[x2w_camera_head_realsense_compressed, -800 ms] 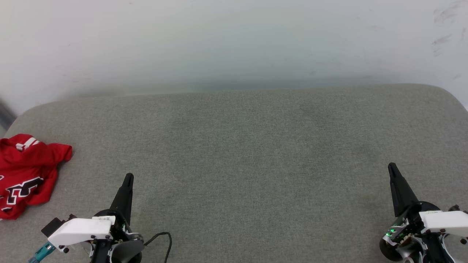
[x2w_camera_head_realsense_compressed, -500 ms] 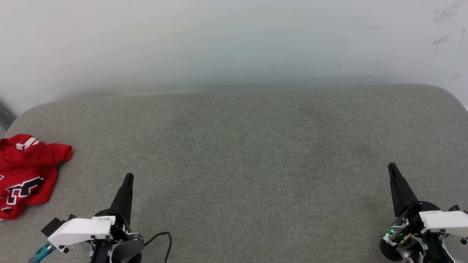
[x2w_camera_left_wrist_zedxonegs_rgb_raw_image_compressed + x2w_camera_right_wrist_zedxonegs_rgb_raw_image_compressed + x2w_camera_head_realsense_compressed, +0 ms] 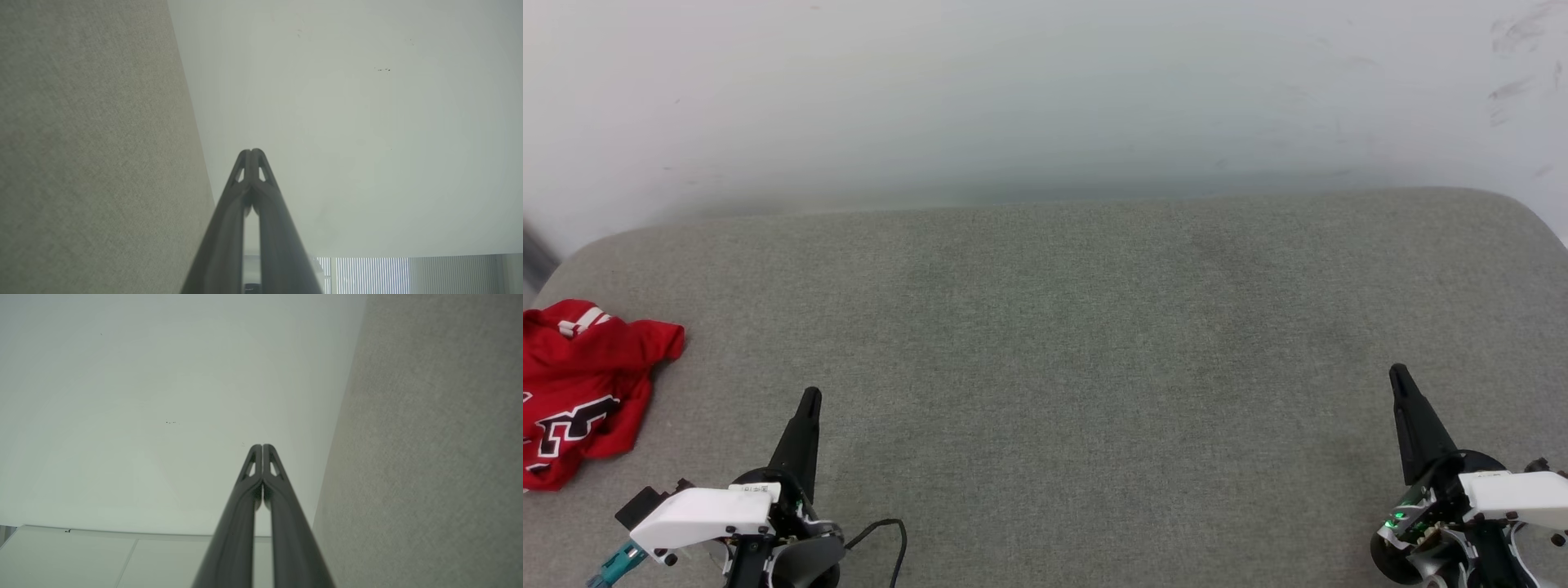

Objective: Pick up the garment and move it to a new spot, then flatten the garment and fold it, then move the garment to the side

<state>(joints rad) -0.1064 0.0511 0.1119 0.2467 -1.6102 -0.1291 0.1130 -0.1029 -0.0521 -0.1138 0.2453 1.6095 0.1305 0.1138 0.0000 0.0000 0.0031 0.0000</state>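
The garment [image 3: 584, 384], red with black white-outlined lettering and a striped white trim, lies crumpled at the far left edge of the grey cushion [image 3: 1062, 327], partly cut off by the frame. My left gripper [image 3: 809, 398] hovers near the front left, to the right of the garment and apart from it, its fingers pressed together and empty. In the left wrist view the same left gripper [image 3: 252, 152] shows its tips touching. My right gripper [image 3: 1398, 374] hovers at the front right, shut and empty, tips meeting in the right wrist view as well [image 3: 262, 446].
A pale wall [image 3: 1045, 98] rises behind the cushion's back edge. The cushion's corners are rounded at back left and back right. A black cable [image 3: 886, 531] loops beside my left wrist. Broad bare fabric spreads between the two grippers.
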